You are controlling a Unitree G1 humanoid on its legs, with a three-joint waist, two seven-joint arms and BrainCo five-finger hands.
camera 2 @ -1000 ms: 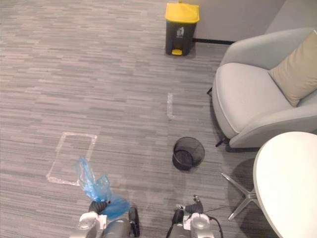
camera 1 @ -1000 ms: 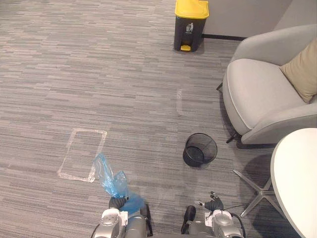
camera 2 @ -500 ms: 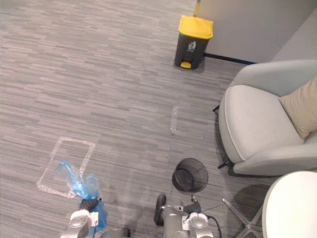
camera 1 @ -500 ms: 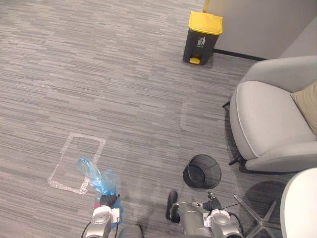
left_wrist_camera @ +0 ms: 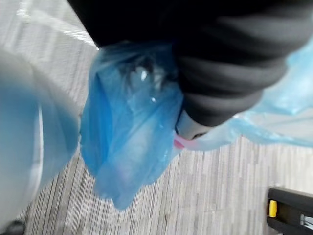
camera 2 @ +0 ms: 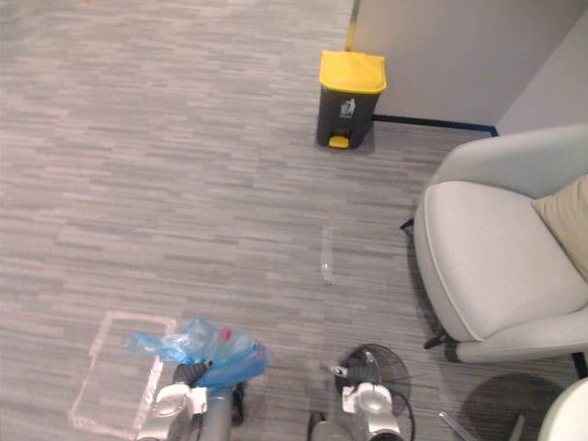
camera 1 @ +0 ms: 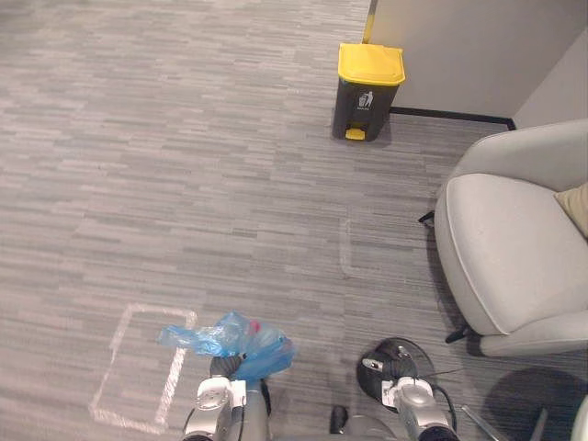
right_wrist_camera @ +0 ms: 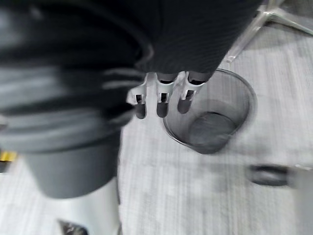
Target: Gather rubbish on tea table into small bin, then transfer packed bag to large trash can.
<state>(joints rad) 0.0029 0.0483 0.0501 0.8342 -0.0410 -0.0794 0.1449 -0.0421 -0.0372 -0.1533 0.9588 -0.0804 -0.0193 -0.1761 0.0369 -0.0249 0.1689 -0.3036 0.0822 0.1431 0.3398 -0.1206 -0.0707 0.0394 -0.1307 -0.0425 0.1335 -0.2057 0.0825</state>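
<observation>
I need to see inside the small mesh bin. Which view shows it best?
The right wrist view: it looks down into the mesh bin, rim to bottom. Both eye views show it partly covered by the right robot hand.

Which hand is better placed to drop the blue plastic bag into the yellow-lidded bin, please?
Left. The left hand grips the blue plastic bag, and the dark bin with the yellow lid stands ahead by the wall. The right hand hangs open and empty above the black mesh wastebasket.
</observation>
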